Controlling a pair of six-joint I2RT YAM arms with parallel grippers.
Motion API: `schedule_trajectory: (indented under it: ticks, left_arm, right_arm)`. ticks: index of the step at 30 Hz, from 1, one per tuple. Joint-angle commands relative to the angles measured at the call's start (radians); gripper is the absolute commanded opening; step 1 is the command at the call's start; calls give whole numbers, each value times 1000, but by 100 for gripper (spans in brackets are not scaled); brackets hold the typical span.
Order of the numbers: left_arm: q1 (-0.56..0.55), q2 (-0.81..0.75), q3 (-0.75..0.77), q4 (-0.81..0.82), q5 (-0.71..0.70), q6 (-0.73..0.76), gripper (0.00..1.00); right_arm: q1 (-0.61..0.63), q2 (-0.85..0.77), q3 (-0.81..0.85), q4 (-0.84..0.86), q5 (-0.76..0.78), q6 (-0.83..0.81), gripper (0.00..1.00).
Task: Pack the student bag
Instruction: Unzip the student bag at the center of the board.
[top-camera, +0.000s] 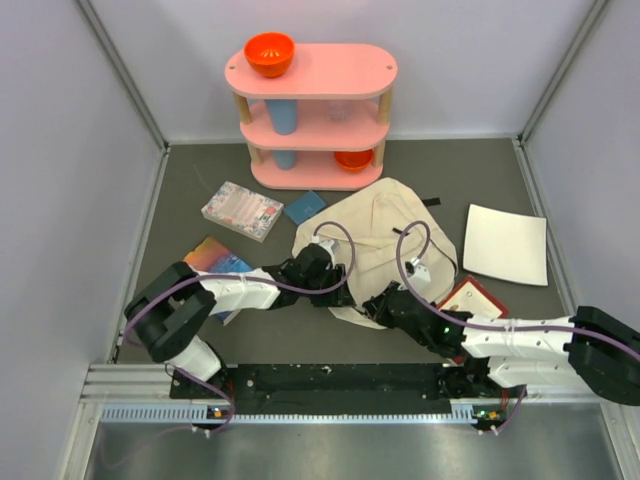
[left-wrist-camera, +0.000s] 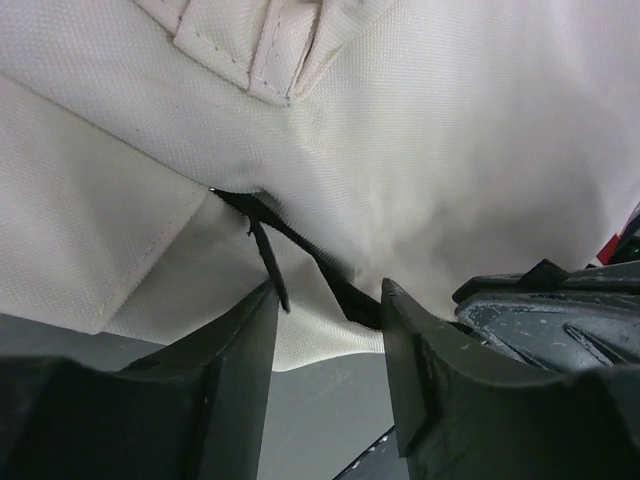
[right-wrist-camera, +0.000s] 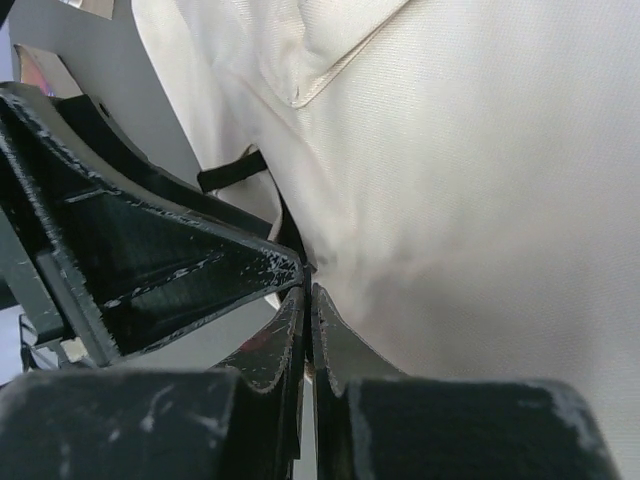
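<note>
The student bag (top-camera: 385, 235) is a cream canvas backpack lying flat mid-table, its near edge at both grippers. My left gripper (top-camera: 336, 290) is at the bag's lower left edge. In the left wrist view it (left-wrist-camera: 330, 295) is open, and a black strap (left-wrist-camera: 330, 280) from the bag's seam hangs between the fingertips. My right gripper (top-camera: 376, 306) is at the bag's near edge. In the right wrist view it (right-wrist-camera: 308, 288) is shut on a thin black strap (right-wrist-camera: 232, 168) of the bag, with cream fabric (right-wrist-camera: 480, 180) filling the right side. The bag's opening is hidden.
A pink three-tier shelf (top-camera: 312, 115) at the back holds an orange bowl (top-camera: 269, 53) and blue cups. A patterned box (top-camera: 242, 210), a blue square (top-camera: 304, 207) and a colourful book (top-camera: 213, 257) lie left. A flat white sheet (top-camera: 505, 243) and a red item (top-camera: 472, 297) lie right.
</note>
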Motion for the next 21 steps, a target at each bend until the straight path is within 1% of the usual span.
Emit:
schedule_trajectory:
  ticks: [1,2,5,6,7,8,11,14,15,18,19,21]
  left_arm:
    - [-5,52,-7,61,43,-31,46]
    - [-4,58,-12,71,46,-33,42]
    - [-4,73,-23,101,53,-42,26]
    - [-4,70,-24,106,51,-40,12]
    - [-4,66,-26,106,45,-39,4]
    - [-4,63,-26,106,36,-36,0]
    - [-4,40,-27,92,-7,-22,0]
    - [-2,10,-21,52,-73,-11,0]
    - [-4,-8,-15,37,-97,-11,0]
    - [1,-45,3,-20,-185,-1,0]
    - [1,-59,7,-35,-216,2,0]
    - [9,-91,13,-49,-265,7,0]
  right_arm:
    - [9,-9,-11,59,23,-17,0]
    - [9,-11,-11,57,23,-17,0]
    - [9,-12,-11,47,21,-17,0]
    - [9,-15,-11,42,21,-16,0]
    - [7,-15,-13,38,21,-17,0]
    - [9,-24,-13,33,23,-16,0]
    - [9,-47,-11,2,26,-25,0]
    - [9,-107,-11,-24,17,-57,0]
    - [7,-153,-13,-25,6,-72,0]
    - [9,-224,-22,-44,-11,-117,0]
    - [10,-269,-25,-74,-9,-116,0]
    - [10,-310,-27,-113,-3,-125,0]
